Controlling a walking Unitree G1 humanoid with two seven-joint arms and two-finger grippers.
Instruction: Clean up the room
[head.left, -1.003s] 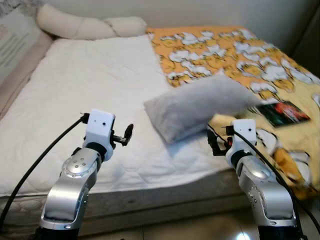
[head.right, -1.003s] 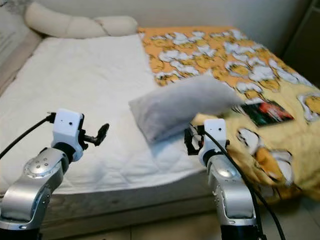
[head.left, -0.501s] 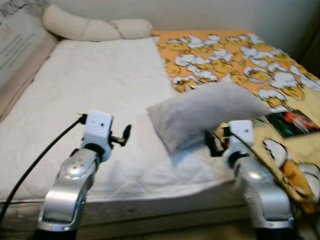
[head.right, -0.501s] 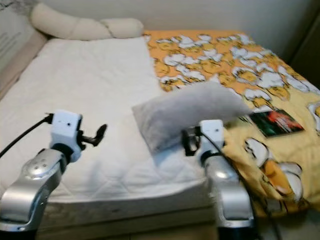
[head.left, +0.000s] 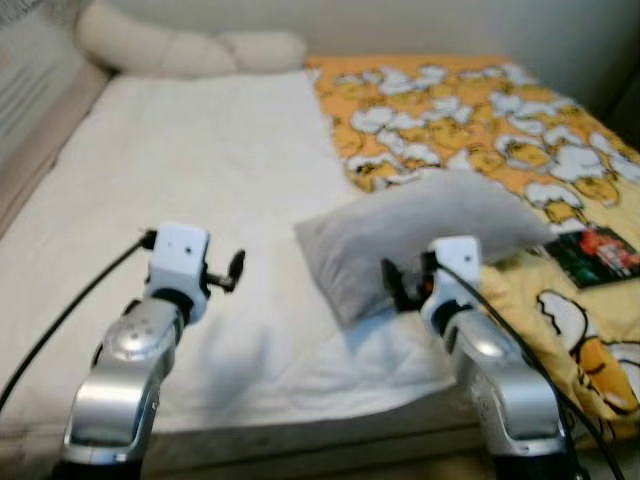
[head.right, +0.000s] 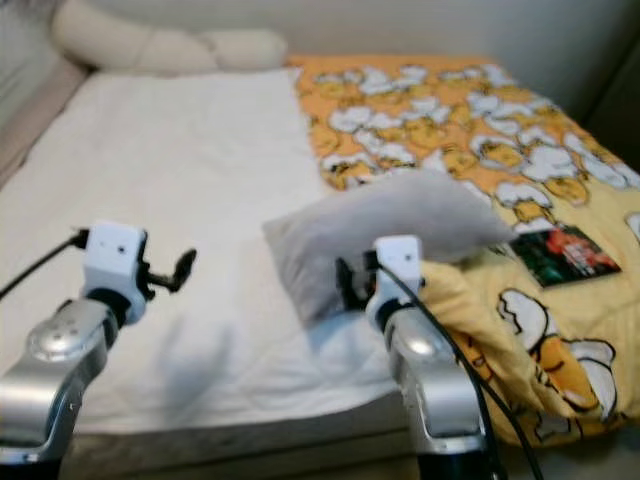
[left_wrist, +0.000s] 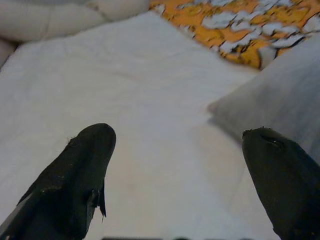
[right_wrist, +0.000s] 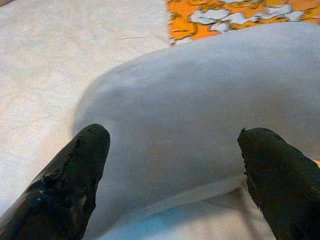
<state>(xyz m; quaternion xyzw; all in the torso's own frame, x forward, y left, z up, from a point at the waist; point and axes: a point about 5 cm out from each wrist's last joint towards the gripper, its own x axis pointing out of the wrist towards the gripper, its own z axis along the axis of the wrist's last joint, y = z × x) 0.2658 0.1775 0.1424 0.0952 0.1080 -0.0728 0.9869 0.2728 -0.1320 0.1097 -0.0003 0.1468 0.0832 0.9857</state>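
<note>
A grey pillow (head.left: 430, 225) lies askew in the middle of the bed, half on the white mattress (head.left: 180, 170) and half on the orange cartoon-print duvet (head.left: 470, 110). My right gripper (head.left: 393, 286) is open, its fingers (right_wrist: 65, 185) spread just short of the pillow's (right_wrist: 200, 110) near side, nothing between them. My left gripper (head.left: 234, 270) hovers open over bare mattress, left of the pillow (left_wrist: 280, 100), and its fingers (left_wrist: 75, 175) hold nothing.
A dark book (head.left: 603, 252) lies on the duvet, right of the pillow. Long cream bolsters (head.left: 180, 50) rest at the head of the bed against the wall. The mattress's front edge (head.left: 300, 425) runs just below my arms.
The view has shifted as I moved closer to the bed. My right gripper has come up to the pillow's near side. The pillow and book lie as before.
</note>
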